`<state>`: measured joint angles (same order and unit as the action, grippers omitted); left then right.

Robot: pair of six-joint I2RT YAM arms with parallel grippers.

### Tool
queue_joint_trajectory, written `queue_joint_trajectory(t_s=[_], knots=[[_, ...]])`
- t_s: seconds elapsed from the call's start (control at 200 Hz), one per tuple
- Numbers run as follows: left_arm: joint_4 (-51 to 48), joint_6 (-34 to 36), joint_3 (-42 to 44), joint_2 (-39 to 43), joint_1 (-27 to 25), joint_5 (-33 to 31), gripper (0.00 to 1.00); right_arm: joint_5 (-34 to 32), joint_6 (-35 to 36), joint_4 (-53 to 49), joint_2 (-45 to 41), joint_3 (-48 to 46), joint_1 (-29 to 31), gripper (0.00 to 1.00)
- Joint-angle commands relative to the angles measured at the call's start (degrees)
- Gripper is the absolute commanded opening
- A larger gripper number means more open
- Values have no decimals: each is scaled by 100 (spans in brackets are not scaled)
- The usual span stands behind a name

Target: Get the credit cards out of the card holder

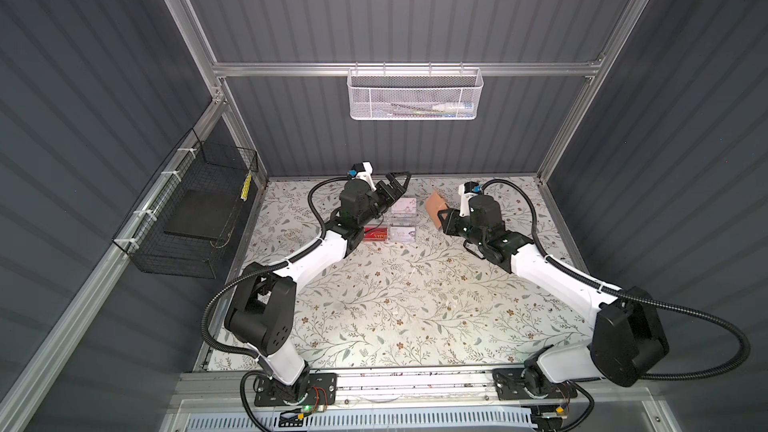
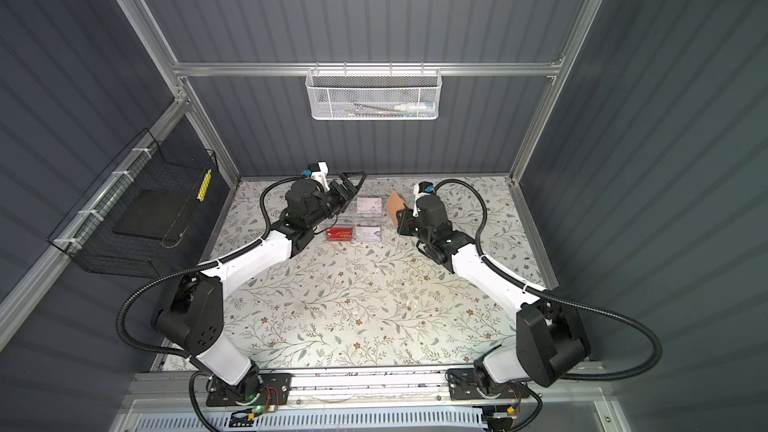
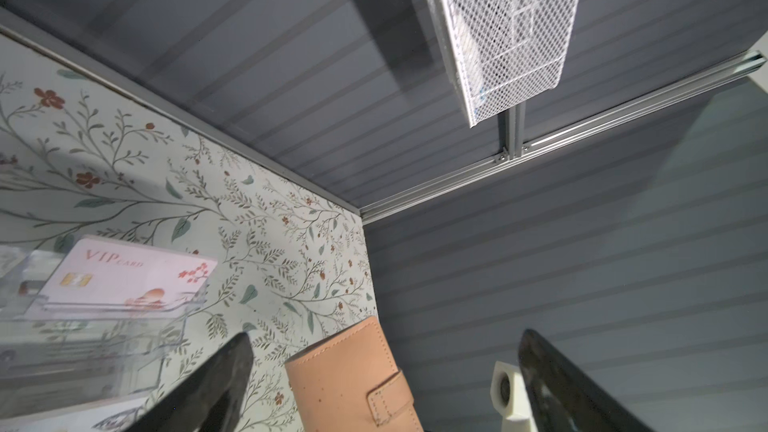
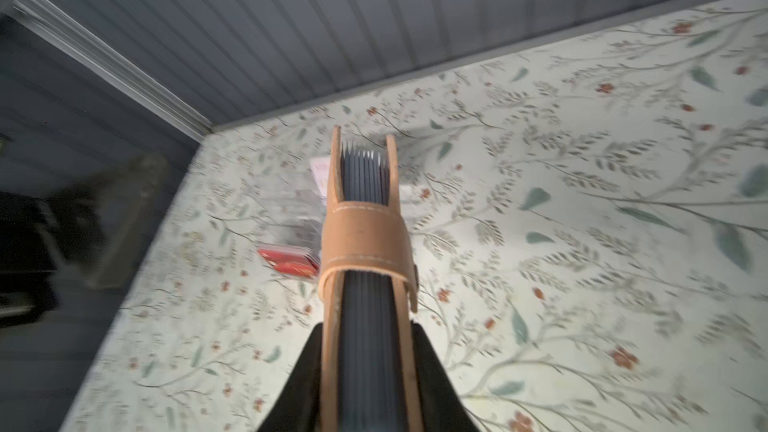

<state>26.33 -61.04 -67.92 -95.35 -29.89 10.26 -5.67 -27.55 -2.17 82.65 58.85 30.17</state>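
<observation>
Toward the far middle of the floral table, the card holder is held clear of the surface by the right gripper. That gripper's jaws are closed partway on the holder's lower end, with one cover against each finger. The strap is seen fastened across the grey sleeve pages, so it cannot be told whether any credit cards sit inside. The left gripper is spread fully wide and nothing is held in it. It hangs just left of the holder, apart from it, above the far edge of the clear acrylic box. A red VIP card and a pale VIP card are seen lying in that box.

Trouble is judged most likely from the grip. Only one end is pinched, so the holder could be levered round or pulled free when the strap is tugged. The box could also be knocked if the left gripper is brought down carelessly.
</observation>
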Motion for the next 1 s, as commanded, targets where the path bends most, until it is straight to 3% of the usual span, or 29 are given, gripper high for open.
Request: queue_joint_trajectory(t_s=[0.0, 0.135, 0.365, 0.505, 0.745, 0.996], knots=[[-364, 306, 103, 207, 19, 69, 100, -2020, 707, -1649, 466, 350, 367, 0], [-397, 369, 76, 217, 19, 227, 100, -3143, 520, -2499, 1075, 531, 717, 0], [-563, 561, 143, 405, 42, 323, 100, -4257, 176, -3665, 1934, 995, 1102, 0], [-668, 657, 224, 556, 131, 344, 100, -4349, 89, -3835, 2199, 965, 1281, 0], [-764, 753, 348, 704, 290, 382, 100, -3800, 126, -3630, 2480, 1001, 1720, 5], [-969, 918, 398, 863, 361, 380, 100, -3553, 133, -3574, 2546, 877, 1930, 39]])
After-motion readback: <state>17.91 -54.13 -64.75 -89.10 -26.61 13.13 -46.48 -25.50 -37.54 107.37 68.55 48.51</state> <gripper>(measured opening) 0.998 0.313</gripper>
